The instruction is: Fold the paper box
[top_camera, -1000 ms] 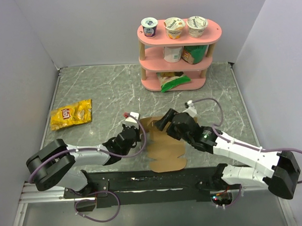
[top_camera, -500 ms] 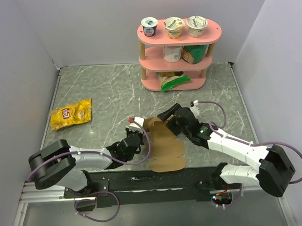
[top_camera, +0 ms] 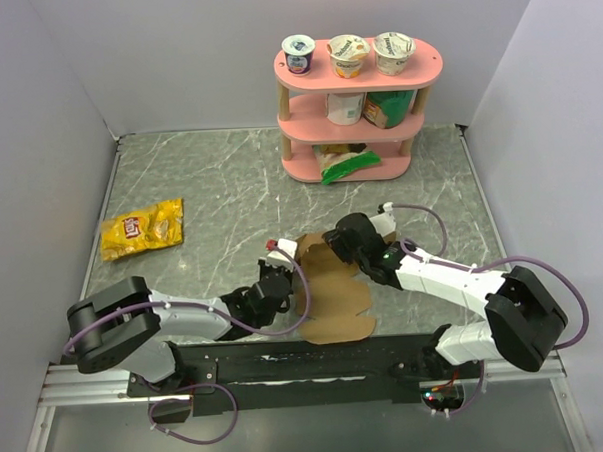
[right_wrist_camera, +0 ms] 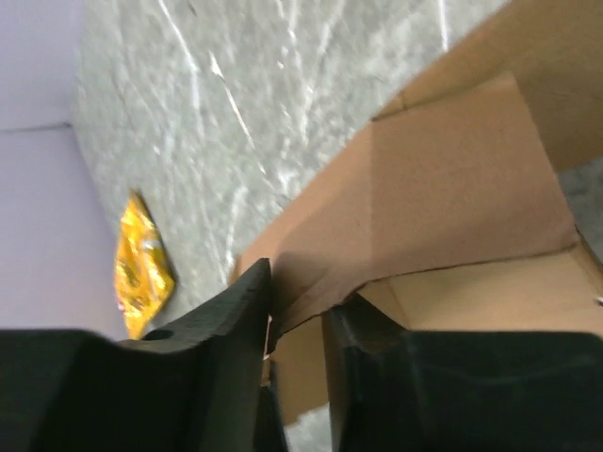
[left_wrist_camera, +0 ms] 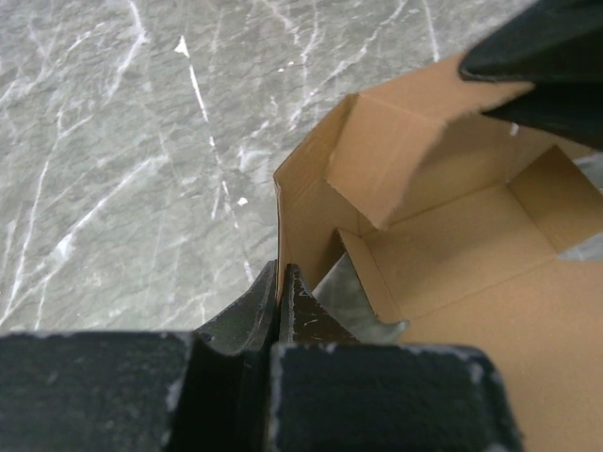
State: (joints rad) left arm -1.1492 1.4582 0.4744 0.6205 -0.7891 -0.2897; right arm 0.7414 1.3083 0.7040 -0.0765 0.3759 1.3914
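Note:
The paper box [top_camera: 335, 295] is plain brown cardboard, partly folded, lying between the arms near the table's front. In the left wrist view, the paper box [left_wrist_camera: 452, 254] has a side wall and an inner flap standing up. My left gripper [left_wrist_camera: 281, 273] is shut on the near edge of that wall, and from above the left gripper [top_camera: 288, 273] sits at the box's left side. My right gripper [right_wrist_camera: 301, 292] straddles a raised flap of the paper box [right_wrist_camera: 443, 160], its jaws narrowly apart with a gap still showing. From above, the right gripper [top_camera: 327, 245] is at the box's far edge.
A yellow snack bag [top_camera: 141, 229] lies at the left of the marble table [top_camera: 209, 180] and also shows as the snack bag [right_wrist_camera: 141, 264] in the right wrist view. A pink three-tier shelf [top_camera: 351, 104] with cups and packets stands at the back.
The right gripper has come onto the box's far flap and its jaws have narrowed around it. The left gripper stays shut on the side wall and has shifted slightly right.

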